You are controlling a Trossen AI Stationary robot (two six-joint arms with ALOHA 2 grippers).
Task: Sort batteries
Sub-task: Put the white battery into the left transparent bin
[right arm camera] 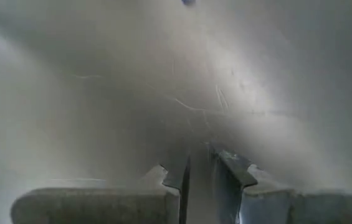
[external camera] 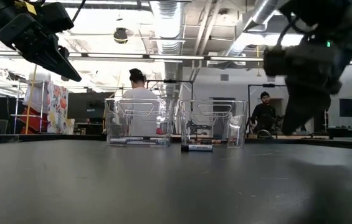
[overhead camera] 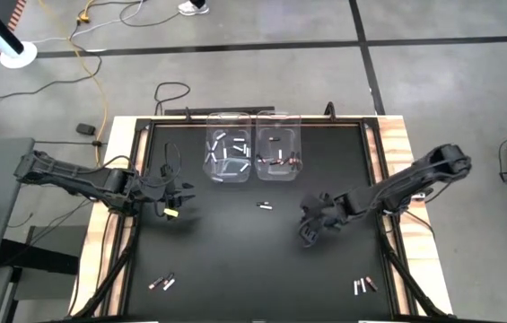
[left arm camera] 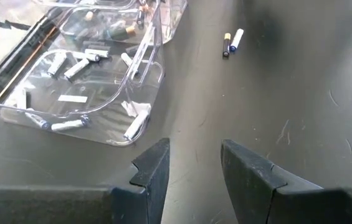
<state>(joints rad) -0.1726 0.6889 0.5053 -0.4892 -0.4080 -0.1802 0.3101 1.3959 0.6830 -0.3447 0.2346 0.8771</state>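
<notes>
Two clear bins stand at the table's far middle. The left bin [overhead camera: 228, 154] [left arm camera: 82, 81] holds white batteries, and the right bin [overhead camera: 277, 151] holds dark and reddish ones. A pair of loose batteries [overhead camera: 265, 205] [left arm camera: 232, 42] lies on the mat just near of the bins. More batteries lie at the near left [overhead camera: 161, 283] and the near right [overhead camera: 364, 285]. My left gripper [overhead camera: 177, 199] [left arm camera: 194, 165] hovers open, left of the bins. My right gripper [overhead camera: 311, 229] [right arm camera: 199, 168] hangs above bare mat right of centre, its fingers almost together with nothing visible between them.
A raised frame [overhead camera: 374, 161] borders the black mat [overhead camera: 235, 251], with wooden table edges outside it. Bare mat lies toward the near edge. In the low view, people [external camera: 139, 99] stand in the room behind the bins.
</notes>
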